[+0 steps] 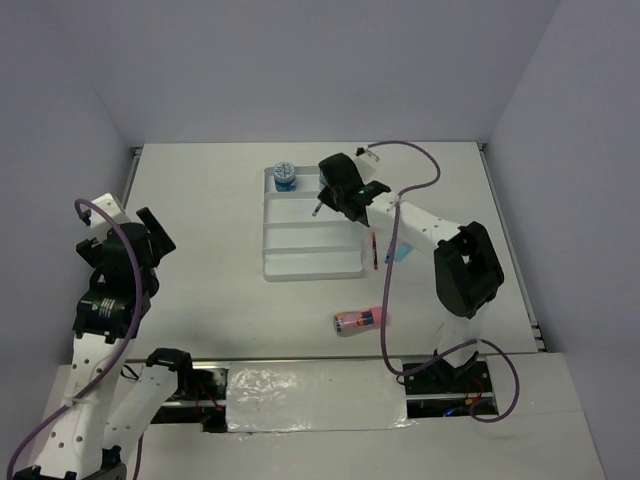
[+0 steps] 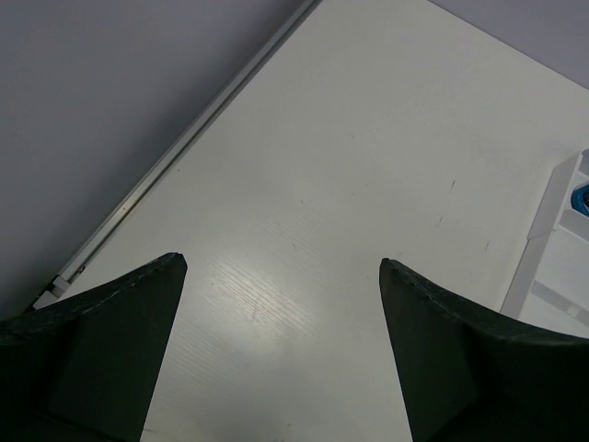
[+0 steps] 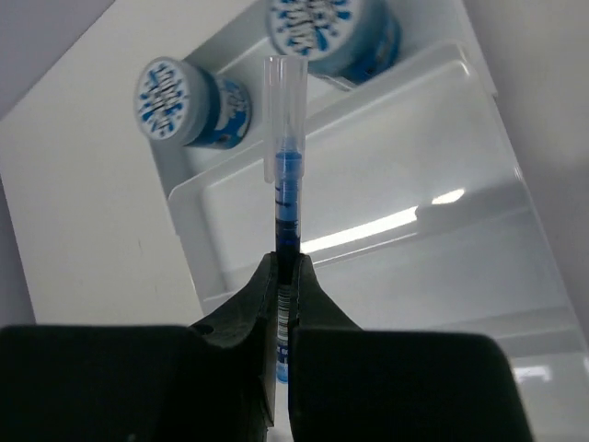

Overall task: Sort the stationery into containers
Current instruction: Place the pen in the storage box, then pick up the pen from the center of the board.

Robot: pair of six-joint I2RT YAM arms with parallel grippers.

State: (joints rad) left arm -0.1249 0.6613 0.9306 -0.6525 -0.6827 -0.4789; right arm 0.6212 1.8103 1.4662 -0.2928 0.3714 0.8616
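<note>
Fingers of the right gripper [image 1: 328,198] are pinched on a thin blue pen [image 1: 317,208], which you see from above hanging over the white tray [image 1: 300,262], near its far end. Two blue tubs sit in the far compartment. A red pen [image 1: 373,250] and a light-blue marker [image 1: 402,252] lie on the table [image 1: 200,190] just right of the tray, and the pink-red tube [image 1: 362,320] lies nearer the bases. The left gripper [image 1: 150,235] hangs well to the left.

From the left wrist, you see its fingers [image 2: 120,322] spread wide over bare table, holding nothing.

From the right wrist, you see the jaws clamped on the blue pen's barrel, its clear cap pointing towards two blue tubs [image 3: 179,101] in the tray's end compartment.
</note>
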